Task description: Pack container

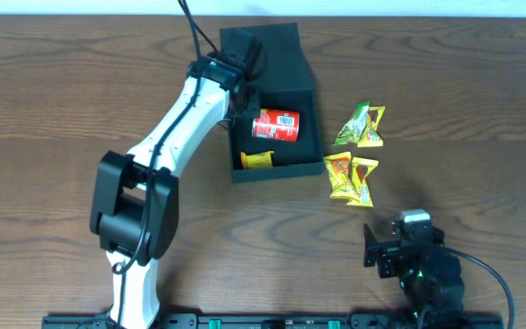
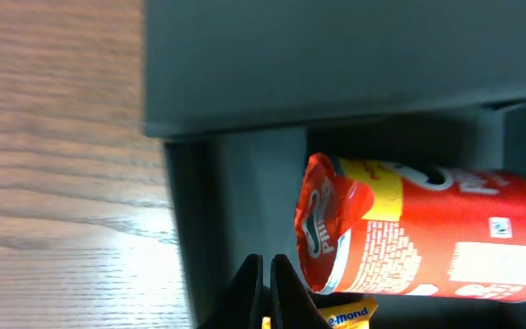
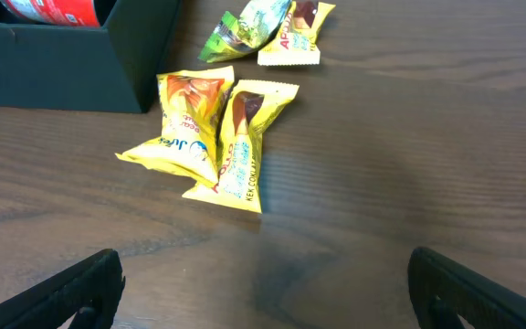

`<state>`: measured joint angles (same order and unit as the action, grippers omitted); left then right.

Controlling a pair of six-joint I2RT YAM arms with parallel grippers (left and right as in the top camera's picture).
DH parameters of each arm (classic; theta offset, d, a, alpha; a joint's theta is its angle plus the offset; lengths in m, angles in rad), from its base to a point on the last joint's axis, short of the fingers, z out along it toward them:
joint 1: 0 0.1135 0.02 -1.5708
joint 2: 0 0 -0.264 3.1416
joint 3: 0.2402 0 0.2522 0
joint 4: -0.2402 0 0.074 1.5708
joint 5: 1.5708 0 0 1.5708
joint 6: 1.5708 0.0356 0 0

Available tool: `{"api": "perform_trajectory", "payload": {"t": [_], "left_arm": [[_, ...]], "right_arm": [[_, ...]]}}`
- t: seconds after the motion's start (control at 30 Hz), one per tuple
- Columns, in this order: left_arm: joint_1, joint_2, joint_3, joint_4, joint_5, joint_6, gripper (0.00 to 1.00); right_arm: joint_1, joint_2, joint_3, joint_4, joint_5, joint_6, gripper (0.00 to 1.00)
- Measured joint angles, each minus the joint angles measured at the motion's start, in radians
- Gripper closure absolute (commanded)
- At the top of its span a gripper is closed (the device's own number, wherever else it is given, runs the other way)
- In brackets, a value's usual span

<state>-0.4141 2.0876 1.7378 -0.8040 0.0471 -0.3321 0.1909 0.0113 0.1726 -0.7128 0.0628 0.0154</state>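
While the left gripper (image 2: pixel 266 270) is hanging inside the container (image 2: pixel 336 64), its two fingers (image 2: pixel 248 294) are pressing almost together, with only a thin slit between them and nothing caught there. Just beside them, to the right in the left wrist view, a red can (image 2: pixel 427 239) is lying on its side on the container floor. Its sealed end is facing the gripper without visibly touching it. Below the can, a yellow packet (image 2: pixel 350 317) is showing at the bottom of that view (only its edge is in view).

From overhead, the left gripper (image 1: pixel 243 91) is reaching in at the left-hand side of the box. The red can (image 1: pixel 277 126) is lying across the middle, and the yellow packet (image 1: pixel 257 160) is resting near the front wall. The container (image 1: pixel 278 171) is sitting on the wooden table (image 1: pixel 62 82) at top centre of that view, its flap lid (image 1: pixel 281 55) lying open on the far side.

Outside it, to the right, four snack packets are lying on the table. A green and yellow pair (image 1: pixel 362 126) is lying farther back and a yellow pair (image 1: pixel 352 176) nearer, the packets of each pair touching.

The right gripper (image 3: pixel 263 265) is hovering low over bare table, well apart from the container. Its fingers are spread wide and holding nothing, and the yellow pair (image 3: pixel 210 137) is lying ahead of it.
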Motion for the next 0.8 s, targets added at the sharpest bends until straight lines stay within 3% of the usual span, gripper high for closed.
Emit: {"api": "perform_trajectory", "payload": {"t": [0.33,0.8], "left_arm": [[-0.003,0.058,0.0,0.001,-0.023,-0.001,0.94],[-0.074,0.1,0.0,0.021,0.113,0.057,0.94]], "right_arm": [[0.0,0.0,0.0,0.0,0.0,0.0,0.01],[0.0,0.0,0.0,0.0,0.0,0.0,0.01]]}}
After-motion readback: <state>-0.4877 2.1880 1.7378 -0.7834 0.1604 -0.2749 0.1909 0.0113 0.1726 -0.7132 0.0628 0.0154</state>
